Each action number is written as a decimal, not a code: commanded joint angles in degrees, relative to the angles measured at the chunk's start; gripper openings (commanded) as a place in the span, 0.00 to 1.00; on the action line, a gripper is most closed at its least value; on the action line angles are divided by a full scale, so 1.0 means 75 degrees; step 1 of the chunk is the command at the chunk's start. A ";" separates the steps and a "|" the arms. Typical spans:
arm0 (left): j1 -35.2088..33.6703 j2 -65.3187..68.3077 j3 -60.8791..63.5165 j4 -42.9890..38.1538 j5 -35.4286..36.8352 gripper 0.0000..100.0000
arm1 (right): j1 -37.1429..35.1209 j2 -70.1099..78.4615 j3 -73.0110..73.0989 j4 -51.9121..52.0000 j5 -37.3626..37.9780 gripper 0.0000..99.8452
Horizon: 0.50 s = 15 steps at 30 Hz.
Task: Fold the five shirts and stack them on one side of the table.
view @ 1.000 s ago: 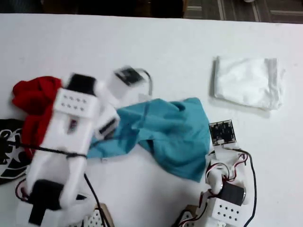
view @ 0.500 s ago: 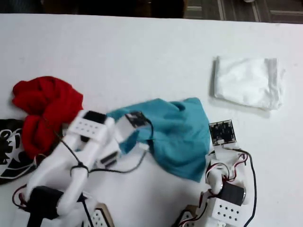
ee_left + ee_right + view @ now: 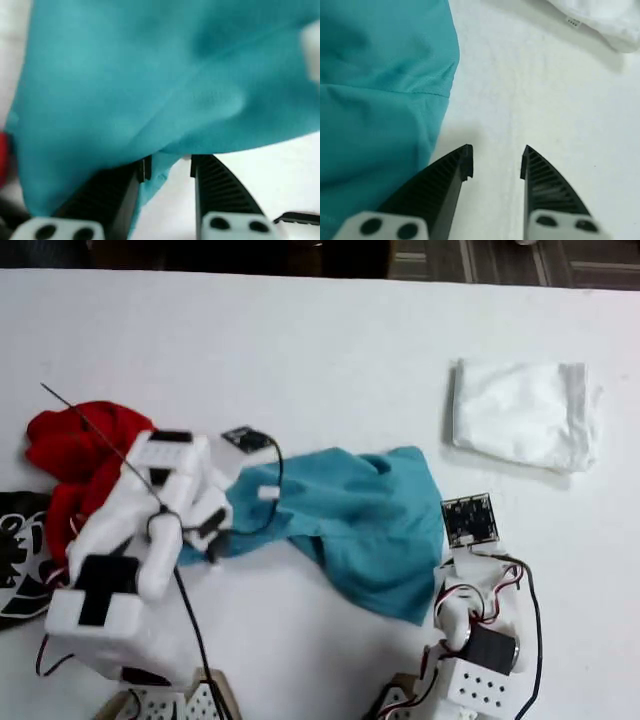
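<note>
The left claw (image 3: 167,167) is standing partly open, its jaws apart with a clear gap; the teal shirt (image 3: 150,75) is draping over one jaw and a loose fold is dipping into the gap, but as far as I can judge nothing is being pinched. The rest of that shirt is spreading out ahead of the claw's tips, rumpled and unfolded, on the counter (image 3: 330,350); a red shirt (image 3: 75,455) is bunching up just beside this claw, with a black printed one (image 3: 18,560) lying past it. The right claw (image 3: 496,157) is resting open and empty over bare counter; the teal shirt's edge is lying just beside one of its jaws, and a folded white shirt (image 3: 522,415) is sitting well ahead of its tips.

The teal cloth is looking thin, light and limp; it is likely going to sag and bunch rather than hold a shape, so a pinch in the middle is only going to drag a heap. The hem or a shoulder seam is looking like the better hold; each claw taking the corner nearest itself should be flattening it for the fold.
</note>
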 commanded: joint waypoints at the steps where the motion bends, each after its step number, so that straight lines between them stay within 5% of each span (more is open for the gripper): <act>1: -0.0094 0.0082 -0.1272 0.0574 0.0129 0.16 | -0.0006 -0.0111 0.0082 -0.0135 0.0012 0.16; 10: -0.0105 0.0070 -0.2350 0.2438 -0.0070 0.16 | -0.0006 -0.0111 0.0082 -0.0135 0.0012 0.16; 15: -0.0152 0.0070 -0.1705 0.2485 -0.0949 0.16 | -0.0006 -0.0111 0.0082 -0.0135 0.0012 0.16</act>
